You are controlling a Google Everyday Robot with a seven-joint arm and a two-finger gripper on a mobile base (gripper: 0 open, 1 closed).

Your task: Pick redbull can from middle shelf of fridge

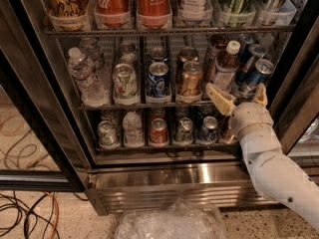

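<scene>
The fridge point(164, 179) stands open with its middle shelf point(149, 105) at the centre of the camera view. On that shelf are a water bottle point(85, 76), mixed cans and a white-capped bottle point(225, 66). The front redbull can point(255, 75) stands at the shelf's right end, slim, blue and silver, tilted, with similar cans behind it. My gripper point(240, 96) is open just below and in front of that can. Its left finger point(219, 97) is in front of the white-capped bottle's base. Its right finger point(260, 94) is under the can. It holds nothing.
Red Coca-Cola bottles point(152, 1) and other drinks fill the rack above. Short cans point(158, 132) fill the rack below. The black door frame point(299, 91) is close on the right of my arm. A crumpled plastic bag point(169, 222) and cables point(27, 215) lie on the floor.
</scene>
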